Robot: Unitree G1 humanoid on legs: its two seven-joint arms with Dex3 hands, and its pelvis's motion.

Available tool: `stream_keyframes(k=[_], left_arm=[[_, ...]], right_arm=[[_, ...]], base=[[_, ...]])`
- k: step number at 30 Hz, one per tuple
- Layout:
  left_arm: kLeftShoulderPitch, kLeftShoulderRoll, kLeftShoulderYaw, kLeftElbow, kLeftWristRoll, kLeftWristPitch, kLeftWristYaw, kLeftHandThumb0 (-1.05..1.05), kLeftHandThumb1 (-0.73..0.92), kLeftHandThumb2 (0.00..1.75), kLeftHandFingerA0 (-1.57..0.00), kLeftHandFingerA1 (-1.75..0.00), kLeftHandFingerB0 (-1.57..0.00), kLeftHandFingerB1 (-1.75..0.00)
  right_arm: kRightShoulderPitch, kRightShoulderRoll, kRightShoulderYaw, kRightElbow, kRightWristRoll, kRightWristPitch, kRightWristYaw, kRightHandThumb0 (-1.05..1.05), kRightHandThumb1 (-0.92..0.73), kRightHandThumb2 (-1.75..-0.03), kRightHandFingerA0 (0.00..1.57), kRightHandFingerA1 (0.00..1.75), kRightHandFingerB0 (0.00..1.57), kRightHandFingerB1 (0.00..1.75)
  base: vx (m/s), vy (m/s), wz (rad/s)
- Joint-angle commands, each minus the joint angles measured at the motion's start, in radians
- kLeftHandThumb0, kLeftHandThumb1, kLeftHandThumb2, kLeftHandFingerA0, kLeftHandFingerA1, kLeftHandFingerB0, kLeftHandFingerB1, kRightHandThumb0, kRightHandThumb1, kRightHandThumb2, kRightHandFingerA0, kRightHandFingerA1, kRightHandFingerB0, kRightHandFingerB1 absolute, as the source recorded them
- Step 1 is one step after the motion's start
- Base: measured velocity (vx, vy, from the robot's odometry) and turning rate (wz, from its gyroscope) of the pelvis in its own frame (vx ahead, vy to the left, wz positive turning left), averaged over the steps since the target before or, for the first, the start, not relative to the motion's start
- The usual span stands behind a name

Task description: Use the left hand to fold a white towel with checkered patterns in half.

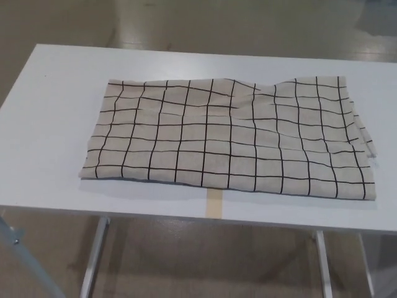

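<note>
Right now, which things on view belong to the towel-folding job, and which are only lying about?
For the job:
- checkered towel, lying folded over on the table
- white table that bears it

Only lying about:
- strip of tan tape on the table's near edge, partly under the towel
- metal table legs and the floor below

Neither robot hand shows.

The towel [229, 139] is off-white, nearer pale beige in this light, crossed by thin black lines that form a grid of large open squares. Under it, the table [56, 112] is plain white. A short tan strip [214, 205], possibly tape, shows just below the towel's near edge. Beneath the table, the legs [94, 257] are silver-grey, and the floor [205, 261] is glossy brownish-beige.
</note>
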Motion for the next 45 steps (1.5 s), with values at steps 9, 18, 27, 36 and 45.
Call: stream_keyframes(k=[9,18,27,36,45], left_arm=[[0.032,0.017,0.077,-0.056,-0.111,-0.107,-0.114,-0.38,0.29,0.68,0.0,-0.22,0.0,-0.23],[0.196,0.032,0.065,-0.55,-0.112,-0.258,-0.152,-0.5,0.44,0.67,0.0,-0.13,0.0,-0.27],[0.197,0.105,0.076,-0.948,0.059,-0.339,-0.116,-0.58,0.51,0.56,0.0,0.0,0.0,0.0],[0.055,0.211,-0.007,-1.078,0.295,-0.289,-0.129,-0.43,0.46,0.54,0.0,0.0,0.0,0.0],[-0.181,0.329,-0.163,-0.902,0.475,-0.204,-0.135,-0.5,0.32,0.64,0.0,-0.03,0.0,-0.01]], right_arm=[[0.054,0.025,-0.053,-0.046,0.047,-0.312,-0.07,-0.39,-0.79,-0.65,0.27,0.36,0.21,0.3],[0.075,0.032,-0.014,-0.051,-0.009,-0.376,-0.09,-0.44,-0.8,-0.65,0.25,0.34,0.17,0.28],[0.063,0.018,-0.003,-0.018,-0.033,-0.384,-0.128,-0.44,-0.8,-0.66,0.3,0.35,0.19,0.29],[0.064,0.016,-0.001,-0.04,-0.009,-0.359,-0.098,-0.44,-0.8,-0.65,0.28,0.36,0.19,0.31],[0.067,0.025,-0.007,-0.036,-0.004,-0.378,-0.109,-0.41,-0.8,-0.65,0.31,0.38,0.21,0.31]], base=[[0.0,0.0,0.0],[0.0,0.0,0.0],[0.0,0.0,0.0],[0.0,0.0,0.0],[0.0,0.0,0.0]])
